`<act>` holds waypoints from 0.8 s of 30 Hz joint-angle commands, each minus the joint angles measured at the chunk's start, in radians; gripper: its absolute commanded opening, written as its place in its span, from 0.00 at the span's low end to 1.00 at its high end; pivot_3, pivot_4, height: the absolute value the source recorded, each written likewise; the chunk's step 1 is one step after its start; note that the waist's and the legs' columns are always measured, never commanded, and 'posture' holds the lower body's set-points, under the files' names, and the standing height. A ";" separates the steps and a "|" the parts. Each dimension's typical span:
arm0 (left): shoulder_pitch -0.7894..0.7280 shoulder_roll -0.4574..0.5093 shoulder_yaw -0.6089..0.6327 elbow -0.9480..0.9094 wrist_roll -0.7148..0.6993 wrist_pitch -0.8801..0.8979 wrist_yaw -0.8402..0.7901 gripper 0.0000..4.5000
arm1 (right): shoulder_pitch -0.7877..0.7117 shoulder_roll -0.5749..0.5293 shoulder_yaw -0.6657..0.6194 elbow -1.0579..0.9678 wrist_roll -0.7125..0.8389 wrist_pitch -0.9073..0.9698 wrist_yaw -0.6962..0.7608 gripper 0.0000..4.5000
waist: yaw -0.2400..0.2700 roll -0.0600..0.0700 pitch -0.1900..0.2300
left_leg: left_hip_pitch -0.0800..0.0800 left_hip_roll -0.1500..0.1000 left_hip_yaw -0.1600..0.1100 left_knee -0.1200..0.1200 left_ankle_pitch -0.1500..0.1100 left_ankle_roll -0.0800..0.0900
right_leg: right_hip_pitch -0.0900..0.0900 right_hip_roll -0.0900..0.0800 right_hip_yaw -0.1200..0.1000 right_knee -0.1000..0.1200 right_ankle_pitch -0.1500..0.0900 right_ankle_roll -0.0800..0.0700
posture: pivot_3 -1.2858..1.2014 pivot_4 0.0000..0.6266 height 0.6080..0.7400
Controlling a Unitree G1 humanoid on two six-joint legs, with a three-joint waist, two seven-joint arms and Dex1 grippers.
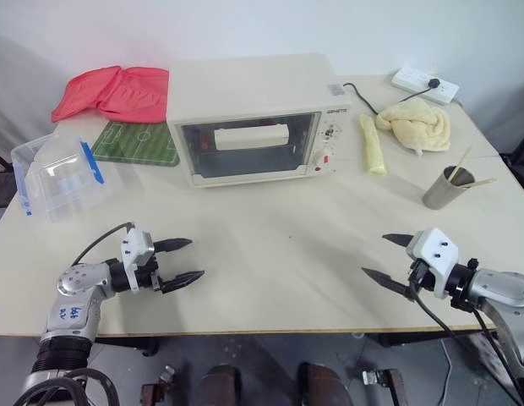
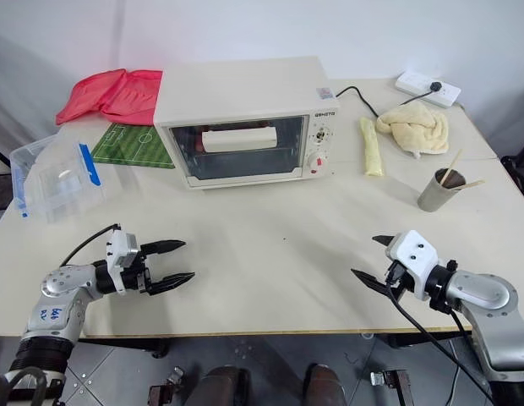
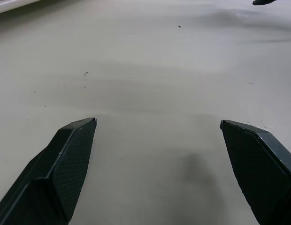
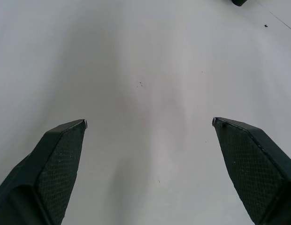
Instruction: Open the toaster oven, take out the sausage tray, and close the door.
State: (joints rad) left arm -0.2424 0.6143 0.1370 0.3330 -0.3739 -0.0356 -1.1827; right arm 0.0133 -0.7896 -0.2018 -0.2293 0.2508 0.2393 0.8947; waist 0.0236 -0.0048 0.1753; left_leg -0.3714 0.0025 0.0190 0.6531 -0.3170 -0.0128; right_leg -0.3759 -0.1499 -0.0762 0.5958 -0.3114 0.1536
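At the lower left of the frame the left gripper hangs over the bare table with its fingers wide apart and empty, and at the lower right the right gripper is spread the same way, also holding nothing. Further back, in the upper middle, the toaster oven stands with the door shut, its bar handle across the glass, and the sausage tray is probably inside but I cannot make it out. The light oven may slide back if a gripper pulls the handle at an angle, and the door may drop open hard; the clear plastic box at left could be hit.
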 commanded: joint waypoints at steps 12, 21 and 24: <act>-0.016 0.010 0.018 -0.057 0.007 0.023 0.097 1.00 | -0.386 0.057 0.220 -0.091 0.108 0.368 -0.017 1.00 | -0.012 0.000 0.000 | 0.000 0.001 -0.001 0.004 -0.001 -0.001 | -0.001 0.000 0.000 0.006 0.000 0.000 | 0.52 0.24 1.00; -0.031 0.014 0.058 -0.087 -0.074 0.101 0.080 1.00 | -0.776 0.243 0.388 0.283 -0.008 0.189 0.009 1.00 | -0.020 0.000 0.000 | -0.001 0.001 -0.003 0.009 -0.003 -0.001 | -0.002 0.000 -0.001 0.011 0.000 0.000 | 0.52 0.24 1.00; -0.027 0.017 0.074 -0.099 -0.090 0.110 0.079 1.00 | -0.897 0.292 0.393 0.457 -0.037 0.128 0.028 1.00 | -0.030 0.000 0.000 | -0.002 0.001 -0.002 0.009 -0.003 -0.001 | -0.003 0.000 -0.001 0.012 0.000 0.000 | 0.52 0.24 1.00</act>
State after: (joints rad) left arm -0.2694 0.6221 0.1825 0.2696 -0.4385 0.0747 -1.0982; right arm -0.8520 -0.5019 0.2032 0.1871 0.2227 0.4122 0.9105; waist -0.0068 -0.0048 0.1755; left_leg -0.3730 0.0035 0.0162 0.6619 -0.3198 -0.0137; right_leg -0.3796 -0.1498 -0.0773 0.6090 -0.3114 0.1535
